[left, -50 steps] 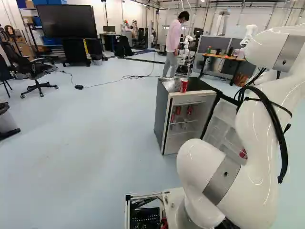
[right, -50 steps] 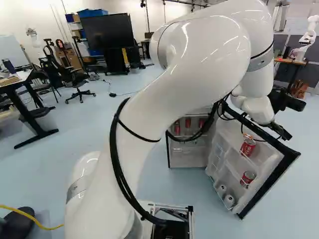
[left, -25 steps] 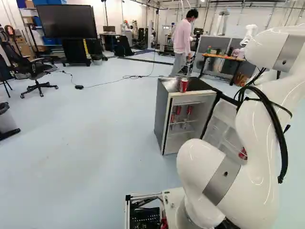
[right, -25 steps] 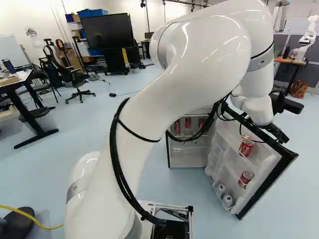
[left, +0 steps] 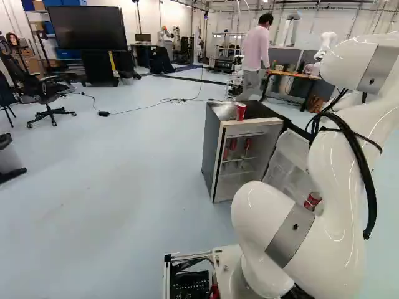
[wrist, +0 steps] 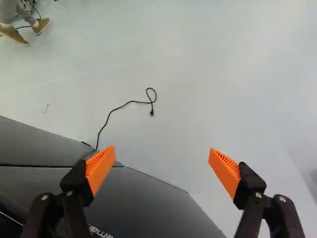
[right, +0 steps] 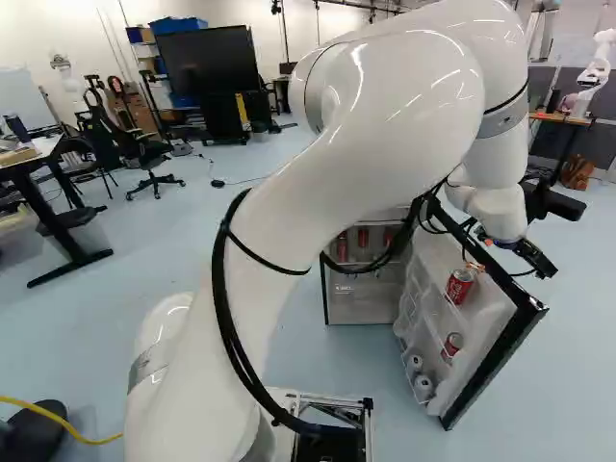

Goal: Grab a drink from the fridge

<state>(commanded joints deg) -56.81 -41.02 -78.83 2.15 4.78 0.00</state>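
- We're likely at closing the door (right: 487, 310) of the fridge (left: 214, 149), our gripper (wrist: 162, 149) outside it, fingers apart.
- The red can (left: 240, 111), probably our drink, stands atop the fridge.
- Next, we push inward.

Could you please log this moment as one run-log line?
fridge door: open | fingers: open, empty | two red cans: in the door | red container: on fridge top | drink: not grabbed

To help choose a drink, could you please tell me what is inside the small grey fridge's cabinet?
Red cans stand on a pale shelf; in the right base view a thick black cable partly covers it, and anything behind the cans is hidden.
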